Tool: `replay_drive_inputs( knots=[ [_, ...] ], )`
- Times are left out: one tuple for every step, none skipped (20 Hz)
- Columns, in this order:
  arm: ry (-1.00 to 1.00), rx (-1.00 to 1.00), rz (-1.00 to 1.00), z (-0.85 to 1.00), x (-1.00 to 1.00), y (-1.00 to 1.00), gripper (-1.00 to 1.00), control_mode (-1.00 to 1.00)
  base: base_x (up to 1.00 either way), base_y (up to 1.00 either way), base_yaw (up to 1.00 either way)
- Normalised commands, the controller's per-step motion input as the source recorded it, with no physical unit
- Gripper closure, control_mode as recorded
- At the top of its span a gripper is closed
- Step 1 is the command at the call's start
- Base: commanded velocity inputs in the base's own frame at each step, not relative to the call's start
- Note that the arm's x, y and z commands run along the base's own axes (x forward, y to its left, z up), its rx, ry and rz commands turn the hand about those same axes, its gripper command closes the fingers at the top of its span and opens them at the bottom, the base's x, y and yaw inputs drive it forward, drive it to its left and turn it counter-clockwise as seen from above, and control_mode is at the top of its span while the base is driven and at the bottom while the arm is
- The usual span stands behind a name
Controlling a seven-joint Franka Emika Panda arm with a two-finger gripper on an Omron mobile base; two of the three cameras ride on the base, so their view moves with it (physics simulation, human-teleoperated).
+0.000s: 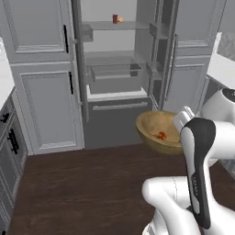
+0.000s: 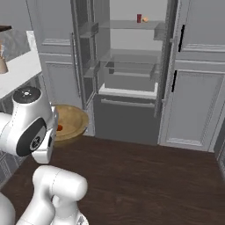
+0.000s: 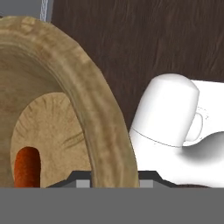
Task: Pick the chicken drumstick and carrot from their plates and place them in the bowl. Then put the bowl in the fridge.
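Fridge (image 1: 117, 69) stands open ahead, shelves and drawers bare apart from a small red item (image 1: 115, 19) and an orange one on the top shelf. Bowl (image 1: 156, 131) hangs in the air near the lower door, carried tilted. An orange piece (image 1: 161, 135) lies inside, likely the carrot; drumstick not made out. Gripper (image 3: 114, 177) is clamped over the bowl's rim, one finger inside, one outside. Judged: rigid, fairly light wood, smooth. An edge grip lets it tip, so contents may slide.

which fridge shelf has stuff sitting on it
The top shelf of the fridge: a small red item and an orange one stand there; the shelves below look bare.
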Motion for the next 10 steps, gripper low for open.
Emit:
replay_drive_inputs(
  knots=[
    [0.0, 0.0, 0.0, 0.0, 0.0, 0.0, 1.0, 1.0, 1.0, -0.04, -0.15],
    [0.0, 0.0, 0.0, 0.0, 0.0, 0.0, 1.0, 1.0, 1.0, -0.09, -0.13],
    [0.0, 0.0, 0.0, 0.0, 0.0, 0.0, 1.0, 1.0, 1.0, -0.11, -0.13],
    [0.0, 0.0, 0.0, 0.0, 0.0, 0.0, 1.0, 1.0, 1.0, -0.04, -0.13],
    [0.0, 0.0, 0.0, 0.0, 0.0, 0.0, 1.0, 1.0, 1.0, -0.01, -0.1],
    [0.0, 0.0, 0.0, 0.0, 0.0, 0.0, 1.0, 1.0, 1.0, -0.05, -0.06],
    [0.0, 0.0, 0.0, 0.0, 0.0, 0.0, 1.0, 1.0, 1.0, -0.09, -0.06],
    [0.0, 0.0, 0.0, 0.0, 0.0, 0.0, 1.0, 1.0, 1.0, -0.12, -0.07],
    [0.0, 0.0, 0.0, 0.0, 0.0, 0.0, 1.0, 1.0, 1.0, -0.14, -0.04],
    [0.0, 0.0, 0.0, 0.0, 0.0, 0.0, 1.0, 1.0, 1.0, -0.16, -0.02]
  ],
)
